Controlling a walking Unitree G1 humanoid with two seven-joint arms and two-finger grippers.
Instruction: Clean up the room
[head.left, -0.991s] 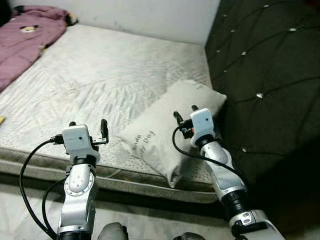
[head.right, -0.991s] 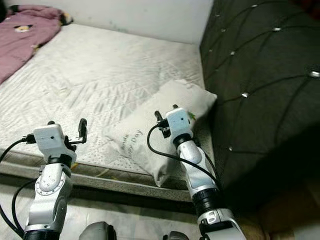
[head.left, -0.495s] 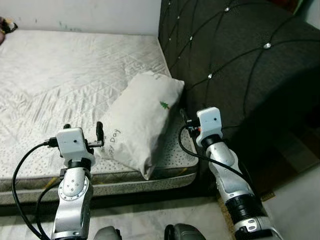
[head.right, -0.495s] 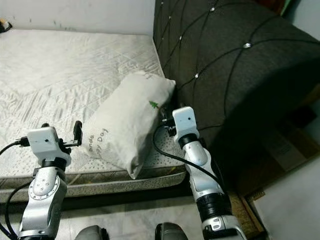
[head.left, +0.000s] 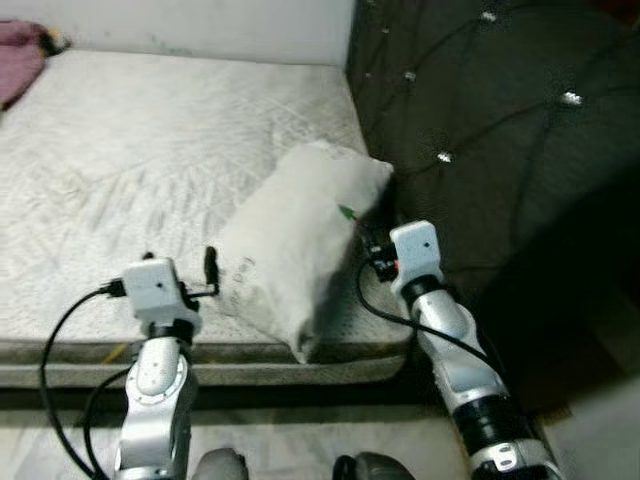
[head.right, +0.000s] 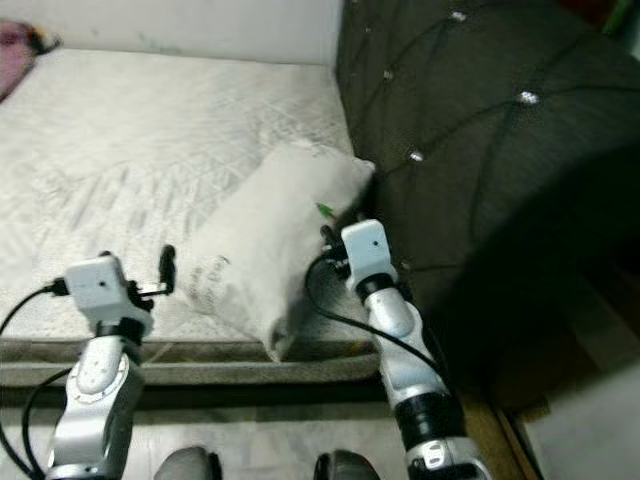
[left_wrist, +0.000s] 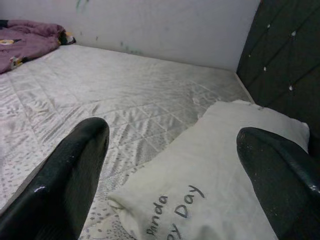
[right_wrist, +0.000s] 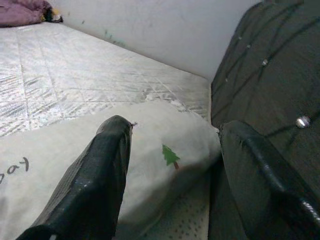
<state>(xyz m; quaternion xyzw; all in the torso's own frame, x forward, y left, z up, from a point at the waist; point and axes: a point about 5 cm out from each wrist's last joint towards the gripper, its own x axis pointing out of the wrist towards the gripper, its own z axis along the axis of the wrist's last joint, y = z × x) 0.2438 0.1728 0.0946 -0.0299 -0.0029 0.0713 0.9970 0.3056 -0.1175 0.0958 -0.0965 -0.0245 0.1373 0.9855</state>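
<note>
A white pillow printed with "Panda Day" and a small green tree lies slantwise on the mattress, one end against the dark headboard. My left gripper stands open just off the pillow's near left corner, and in its wrist view the pillow lies beyond the fingers. My right gripper is open at the pillow's right side, close to the headboard. Its fingers point at the pillow's tree end. Neither gripper holds anything.
A dark tufted headboard rises on the right of the bed. A pink blanket lies bunched at the far left corner by the white wall. The mattress front edge runs just ahead of my arms.
The camera swung right, then slightly back left, so the whole scene shifted. The pillow now sits between my two grippers. Both grippers stay open.
</note>
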